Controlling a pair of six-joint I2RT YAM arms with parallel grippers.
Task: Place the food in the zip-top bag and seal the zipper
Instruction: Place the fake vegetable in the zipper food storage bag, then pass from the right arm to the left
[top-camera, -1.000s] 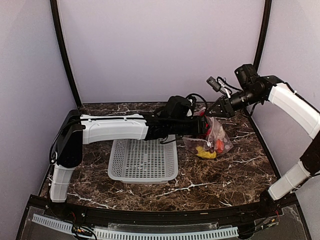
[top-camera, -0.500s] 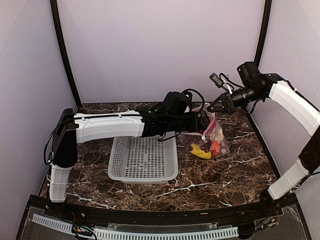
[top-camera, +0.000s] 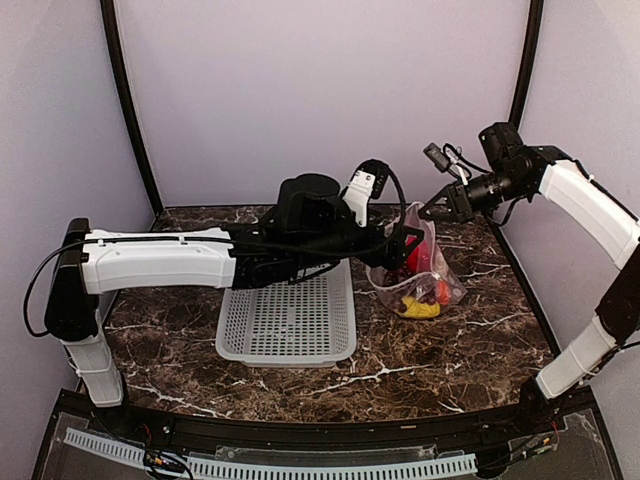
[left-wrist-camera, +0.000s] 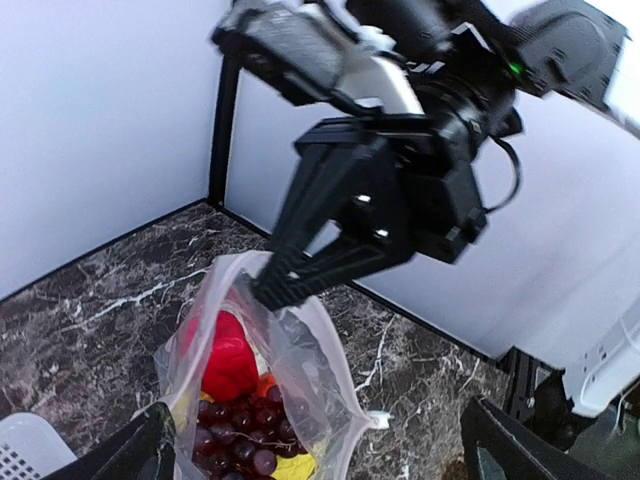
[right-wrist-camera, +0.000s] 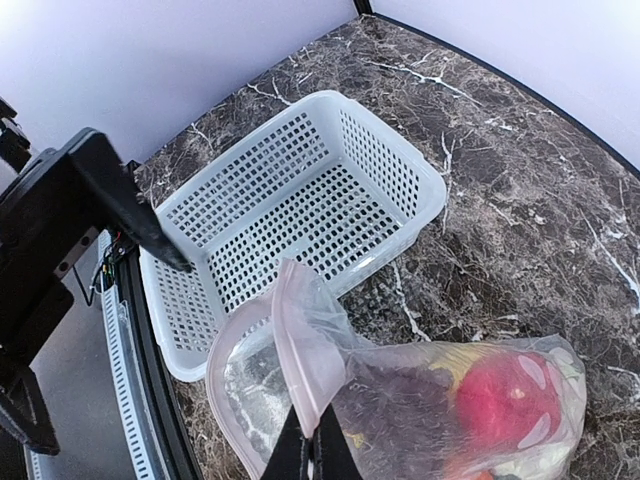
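loading looks done, or nearly so. the bag (top-camera: 425, 275) stands on the tabletop (top-camera: 470, 350) at about 2 o'clock from the basket (top-camera: 288, 320), and through its clear wall show the red pepper (left-wrist-camera: 225, 355), the grapes (left-wrist-camera: 245, 430), a yellow piece (top-camera: 420, 308) and a bit of orange (top-camera: 440, 292). i can't pick out the cauliflower through the crinkled plastic, so it may be buried or hidden. no food shows in the basket or loose on the tabletop.

the right claw (left-wrist-camera: 268, 288) is closed on the bag's top edge at 12 o'clock of the bag, pinching the zipper (right-wrist-camera: 300, 345) and holding that side up. the left claw (top-camera: 405, 240) hangs just beside the bag at about 10 o'clock, its fingers (left-wrist-camera: 150, 450) spread wide with nothing between them.

sealing is what's left. the mouth gapes in the left wrist view, one lip lifted and the other sagging, so the zipper is not pressed shut anywhere i can see. by my reckoning the two lips must be brought together, likely with the left claw taking the free end, and then pinched along the strip from one end to the other.
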